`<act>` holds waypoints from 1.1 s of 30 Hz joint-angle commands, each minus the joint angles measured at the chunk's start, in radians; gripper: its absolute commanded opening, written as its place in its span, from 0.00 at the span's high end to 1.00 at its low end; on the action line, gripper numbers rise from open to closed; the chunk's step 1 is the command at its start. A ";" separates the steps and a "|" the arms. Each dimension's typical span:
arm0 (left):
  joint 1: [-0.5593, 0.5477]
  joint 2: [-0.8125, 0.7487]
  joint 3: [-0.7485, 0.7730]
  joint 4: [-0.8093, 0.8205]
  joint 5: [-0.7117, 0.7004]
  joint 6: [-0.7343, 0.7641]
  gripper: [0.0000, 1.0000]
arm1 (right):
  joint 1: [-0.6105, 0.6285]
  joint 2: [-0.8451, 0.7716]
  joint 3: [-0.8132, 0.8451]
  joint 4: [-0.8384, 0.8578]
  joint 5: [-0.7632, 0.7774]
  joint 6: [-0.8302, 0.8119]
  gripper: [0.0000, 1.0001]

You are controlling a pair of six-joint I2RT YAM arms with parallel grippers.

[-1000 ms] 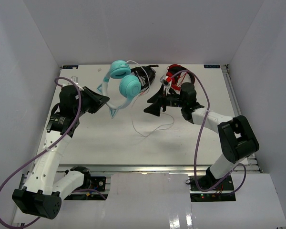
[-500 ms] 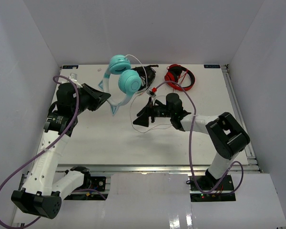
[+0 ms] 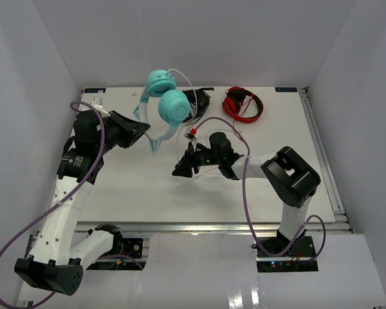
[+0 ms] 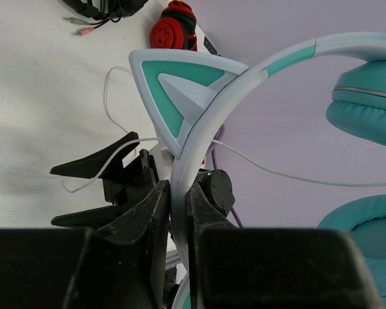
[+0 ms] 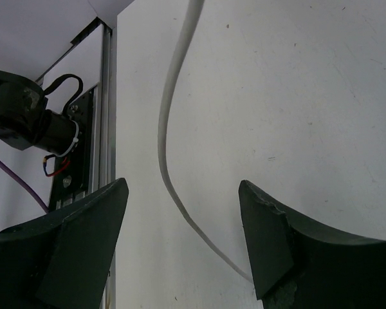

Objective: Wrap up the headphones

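White table (image 3: 128, 187); left end effector (image 3: 143, 131) clamps headphones (image 3: 174, 106); right end effector (image 5: 181, 187) straddles cable (image 5: 164, 129)

Bare table (image 3: 128, 187) lies open near and left of the right gripper (image 3: 181, 162), whose spread fingers straddle the white cable (image 5: 169, 129). At the far edge, the teal headphones (image 3: 169, 103), held aloft in the left gripper (image 3: 143, 131), crowd the black headphones (image 3: 198, 102). The red headphones (image 3: 243, 104) lie just beside.

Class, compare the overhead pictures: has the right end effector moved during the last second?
Yes. The right end effector has swung left and closer to the near side, away from the red headphones, which stay at the back.
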 commanded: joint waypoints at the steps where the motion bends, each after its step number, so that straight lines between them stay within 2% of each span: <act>1: 0.003 -0.030 0.057 0.047 0.003 -0.069 1.00 | 0.014 0.010 0.048 0.020 -0.066 -0.066 0.65; 2: 0.003 -0.030 0.053 0.046 -0.013 -0.074 1.00 | 0.014 0.002 0.048 0.019 -0.073 -0.076 0.78; 4: 0.002 -0.032 0.045 0.048 -0.044 -0.082 1.00 | 0.013 -0.032 0.018 0.019 -0.076 -0.106 0.92; 6: 0.002 -0.030 0.035 0.049 -0.083 -0.094 1.00 | 0.013 -0.104 -0.002 -0.040 -0.062 -0.167 0.92; 9: 0.002 -0.026 0.022 0.056 -0.165 -0.101 1.00 | 0.012 -0.230 -0.010 -0.226 0.002 -0.352 0.92; 10: 0.002 -0.019 0.018 0.057 -0.219 -0.100 1.00 | 0.012 -0.283 0.000 -0.357 0.057 -0.468 0.92; 12: 0.002 -0.007 0.009 0.064 -0.260 -0.098 1.00 | 0.012 -0.338 0.022 -0.521 0.134 -0.595 0.92; 14: 0.004 0.016 -0.008 0.082 -0.381 -0.097 1.00 | 0.013 -0.400 0.050 -0.716 0.262 -0.740 0.92; 19: 0.004 0.072 -0.032 0.105 -0.476 -0.062 1.00 | 0.009 -0.479 0.112 -1.050 0.543 -0.962 0.92; 22: 0.004 0.088 -0.046 0.098 -0.540 0.031 1.00 | 0.006 -0.547 0.099 -1.123 0.873 -1.089 0.92; 26: 0.004 0.089 -0.071 0.099 -0.616 0.217 1.00 | -0.066 -0.664 0.101 -1.111 1.073 -1.243 0.92; 29: 0.002 0.085 -0.123 0.125 -0.609 0.371 1.00 | -0.163 -0.695 0.197 -1.116 1.105 -1.298 0.92; 30: 0.002 0.085 -0.138 0.127 -0.597 0.379 1.00 | -0.168 -0.699 0.202 -1.117 1.096 -1.306 0.92; 33: -0.003 0.092 -0.187 0.147 -0.517 0.531 1.00 | -0.240 -0.699 0.334 -1.175 0.973 -1.314 0.92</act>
